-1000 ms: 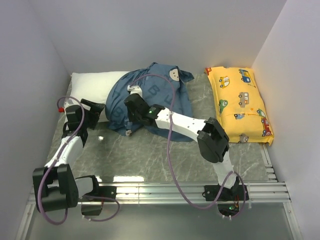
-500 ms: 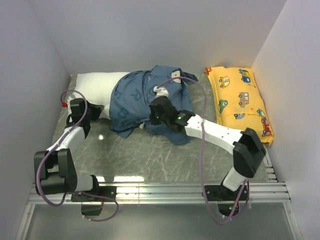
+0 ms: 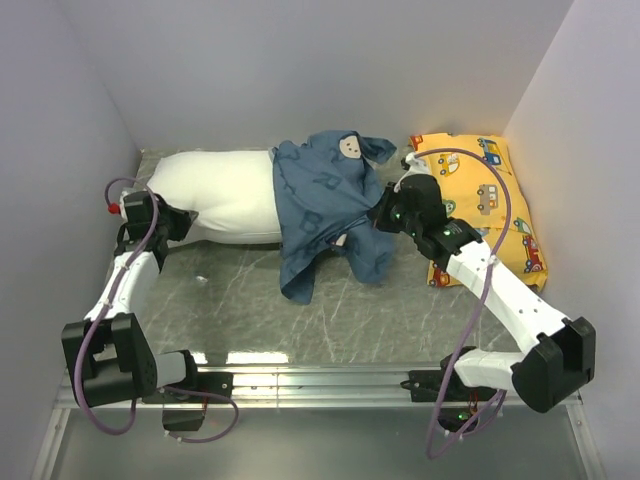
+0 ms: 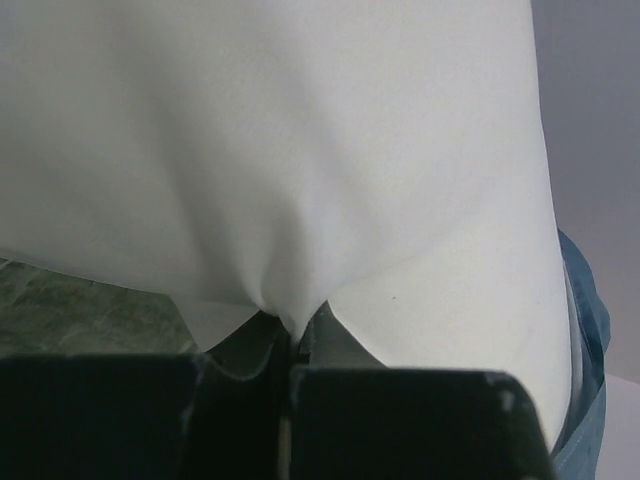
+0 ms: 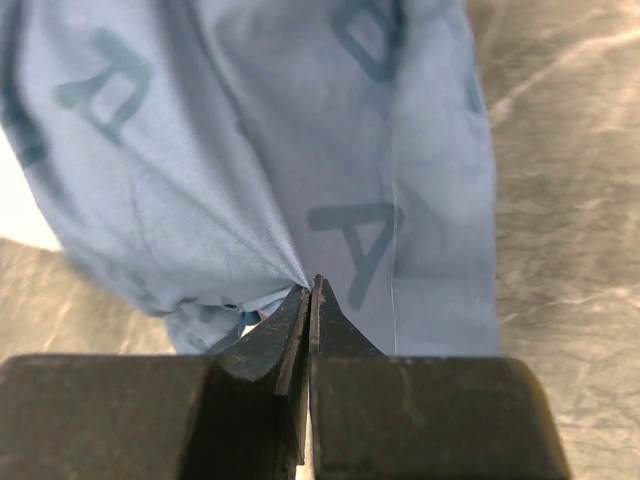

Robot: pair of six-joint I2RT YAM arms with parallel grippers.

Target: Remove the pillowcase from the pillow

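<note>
Pillowcase (image 3: 322, 195): bunched over right end of pillow (image 3: 220, 190), far side of bench (image 3: 400, 320), loose tail drooping toward near edge. Pillow: left half bare, lying crosswise at far left. Left gripper (image 4: 290, 335): pinched tight on white pillow corner, anchoring. Right gripper (image 5: 310, 290): clamped on a fold of blue fabric, close beside yellow pillow (image 3: 480, 200). Step in hand, by judgement: mid-strip. Next: pull rightward, left gripper letting go to regrip, until case slips clear.

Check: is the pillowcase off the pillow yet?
Partly on. The pillowcase covers only the pillow's right end; the rest lies bare.
</note>
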